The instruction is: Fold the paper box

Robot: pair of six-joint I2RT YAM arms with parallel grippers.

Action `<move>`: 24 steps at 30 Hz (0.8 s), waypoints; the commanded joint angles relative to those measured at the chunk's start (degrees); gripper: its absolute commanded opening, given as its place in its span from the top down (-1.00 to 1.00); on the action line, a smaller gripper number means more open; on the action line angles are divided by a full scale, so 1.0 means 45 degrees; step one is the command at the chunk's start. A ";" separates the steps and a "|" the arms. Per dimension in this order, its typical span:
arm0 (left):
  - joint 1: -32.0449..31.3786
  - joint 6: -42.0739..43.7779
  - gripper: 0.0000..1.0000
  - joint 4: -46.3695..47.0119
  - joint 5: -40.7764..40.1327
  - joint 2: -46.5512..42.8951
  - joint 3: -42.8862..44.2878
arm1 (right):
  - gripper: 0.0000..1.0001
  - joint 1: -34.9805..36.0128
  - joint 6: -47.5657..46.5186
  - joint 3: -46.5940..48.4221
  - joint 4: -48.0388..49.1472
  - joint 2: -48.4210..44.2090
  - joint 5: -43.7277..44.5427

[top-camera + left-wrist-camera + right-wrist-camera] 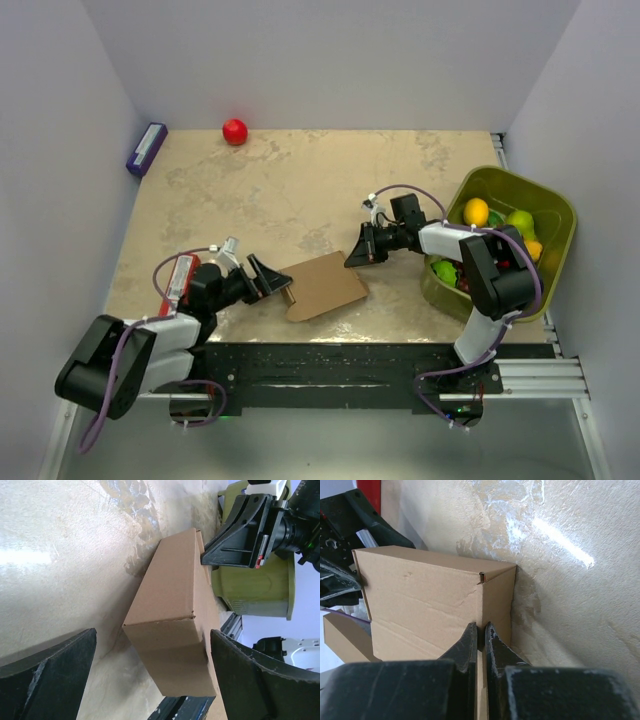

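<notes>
The paper box (325, 285) is plain brown cardboard and lies near the table's front edge, between the two arms. In the left wrist view its near end (172, 645) stands between the wide-apart fingers of my open left gripper (152, 680), which touch nothing. From above, the left gripper (268, 278) sits at the box's left end. My right gripper (358, 250) is shut, its tips (481, 630) at the box's (425, 600) far right corner edge. A thin tan strip shows between those fingers; I cannot tell whether cardboard is pinched there.
A green bin (555, 210) holding fruit stands at the right, behind the right arm. A red ball (234, 131) and a small purple box (146, 149) lie at the back left. A red flat pack (178, 277) lies beside the left arm.
</notes>
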 commanded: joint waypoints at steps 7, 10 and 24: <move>-0.1337 -0.2806 -0.80 0.7281 -0.0267 0.3678 -0.1432 | 1.00 -0.0034 -0.0414 0.0175 -0.0652 0.0112 0.1001; -0.1435 -0.3471 -0.52 0.8518 -0.0306 0.4247 -0.1493 | 1.00 -0.0033 -0.0336 0.0195 -0.0535 0.0054 0.1021; -0.0851 -0.5014 0.62 0.8832 0.1156 0.4601 -0.0829 | -0.57 -0.0053 0.1089 0.0409 0.0559 -0.1311 0.0767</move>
